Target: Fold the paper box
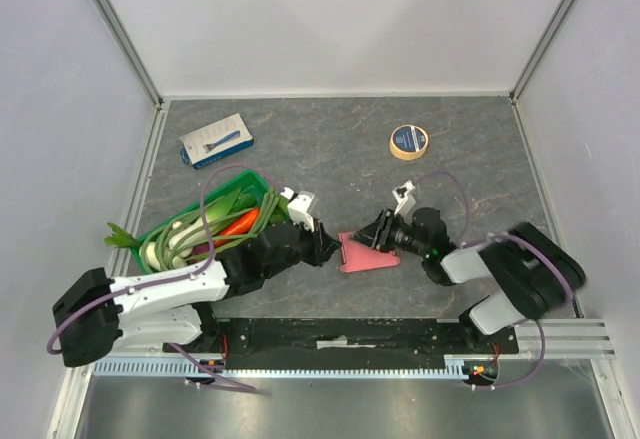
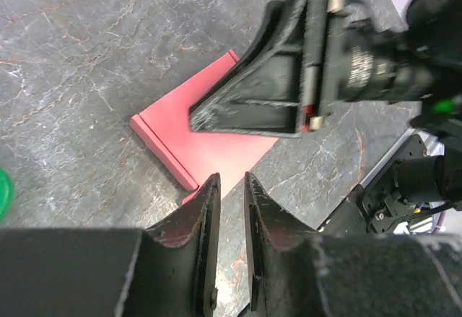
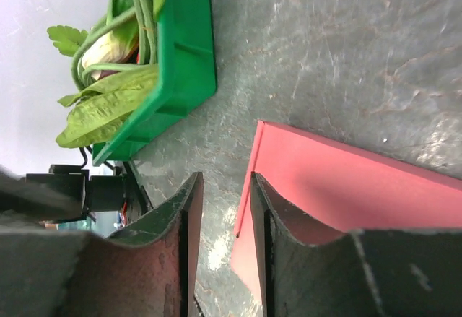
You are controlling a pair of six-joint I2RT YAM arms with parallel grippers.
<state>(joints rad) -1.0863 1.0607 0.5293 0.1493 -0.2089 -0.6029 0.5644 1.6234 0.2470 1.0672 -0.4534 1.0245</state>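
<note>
- Starting big: the table (image 1: 330,139) has all the action at its near edge, where both arms reach easily.
- Green crate (image 1: 232,177) of veg sits left, close beside the left arm (image 1: 170,294). Looks like plain clutter to me.
- Paper box (image 1: 365,259) lies flat between the two grippers, with a narrow strip creased along one side, so I'd say the folding has barely begun.
- Right gripper (image 1: 378,231): fingers a little apart with nothing between them, hovering over the card, I'd guess to pin it.
- Left gripper (image 2: 229,187): narrow empty gap, tips well above the box's left edge, probably lining up on a flap.
- Tape roll (image 1: 409,141) sits far back, well apart.
</note>
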